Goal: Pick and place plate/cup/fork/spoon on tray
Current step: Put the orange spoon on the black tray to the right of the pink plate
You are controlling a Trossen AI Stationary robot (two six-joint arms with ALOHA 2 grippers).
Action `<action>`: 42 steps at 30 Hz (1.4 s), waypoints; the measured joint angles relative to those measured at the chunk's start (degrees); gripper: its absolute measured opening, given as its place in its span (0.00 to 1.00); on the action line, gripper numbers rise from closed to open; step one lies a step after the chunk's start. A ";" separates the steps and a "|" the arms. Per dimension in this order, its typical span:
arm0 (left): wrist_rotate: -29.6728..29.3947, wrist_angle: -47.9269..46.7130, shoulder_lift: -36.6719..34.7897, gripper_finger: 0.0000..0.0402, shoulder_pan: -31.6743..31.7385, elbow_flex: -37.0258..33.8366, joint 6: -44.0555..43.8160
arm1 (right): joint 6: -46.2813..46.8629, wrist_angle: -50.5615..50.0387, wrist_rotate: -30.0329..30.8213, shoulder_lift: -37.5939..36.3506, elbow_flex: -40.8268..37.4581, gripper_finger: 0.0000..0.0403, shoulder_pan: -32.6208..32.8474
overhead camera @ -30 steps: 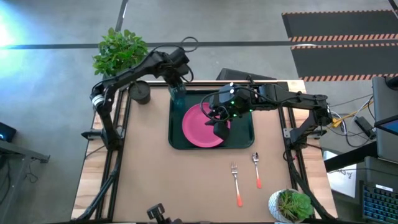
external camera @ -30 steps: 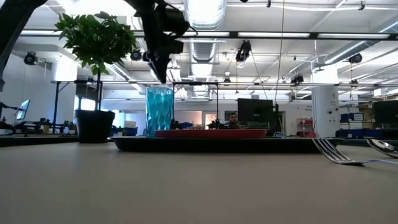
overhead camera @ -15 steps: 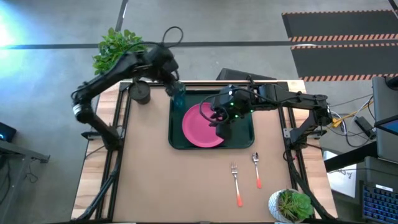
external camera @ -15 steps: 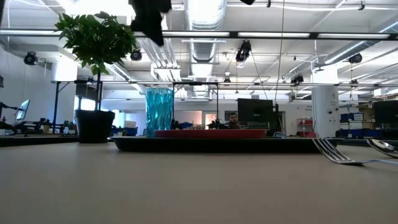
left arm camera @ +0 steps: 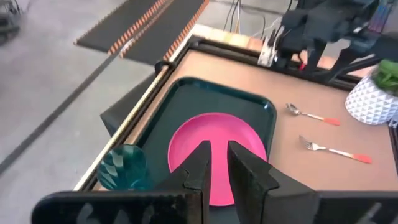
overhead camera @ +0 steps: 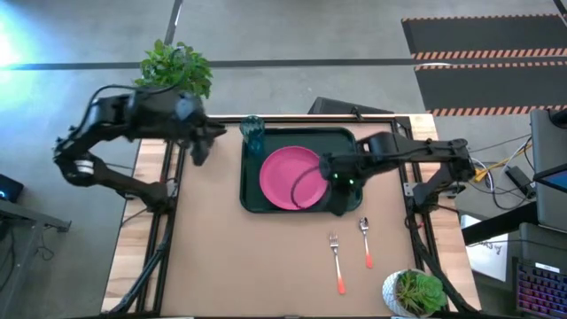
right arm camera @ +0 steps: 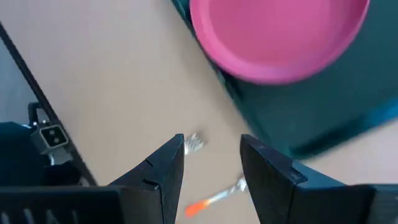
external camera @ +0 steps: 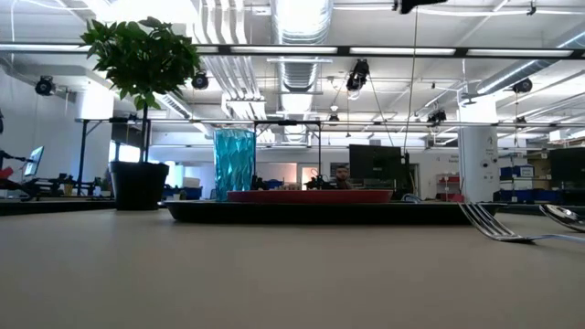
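Observation:
The pink plate (overhead camera: 288, 177) lies flat in the dark green tray (overhead camera: 344, 146). The teal cup (overhead camera: 252, 133) stands upright at the tray's far left corner, as the low view (external camera: 235, 164) also shows. The fork (overhead camera: 337, 261) and the spoon (overhead camera: 366, 241) lie on the table toward its near right, orange handles toward the near edge. My left gripper (overhead camera: 197, 152) (left arm camera: 217, 149) hovers left of the tray, high above the table's far left, slightly open and empty. My right gripper (overhead camera: 339, 204) (right arm camera: 211, 146) hovers open and empty over the tray's near right corner.
A leafy plant (overhead camera: 173, 71) in a dark pot (external camera: 139, 185) stands at the table's far left corner. A white pot (overhead camera: 415, 292) with a plant stands at the near right corner, to the right of the fork and spoon. Bare tabletop (overhead camera: 230, 257) lies near and left.
My left gripper has risen from just above the cup and drawn back toward the table's left edge; the cup stays upright on the tray. My right gripper has moved from over the plate toward the tray's near right corner.

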 joint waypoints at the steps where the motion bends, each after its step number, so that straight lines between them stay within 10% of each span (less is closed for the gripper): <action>1: -1.04 -0.01 -0.97 0.08 -1.03 -0.25 -0.09 | 2.63 -1.10 0.58 0.00 0.00 0.36 0.98; 16: -3.41 -0.01 -11.89 0.08 -4.43 -13.27 -3.08 | 41.60 -4.06 16.57 -3.79 -3.91 0.36 21.02; 42: -3.39 1.78 -17.31 0.08 -4.43 -17.72 -2.86 | 68.15 4.28 5.40 -0.63 -27.33 0.46 29.97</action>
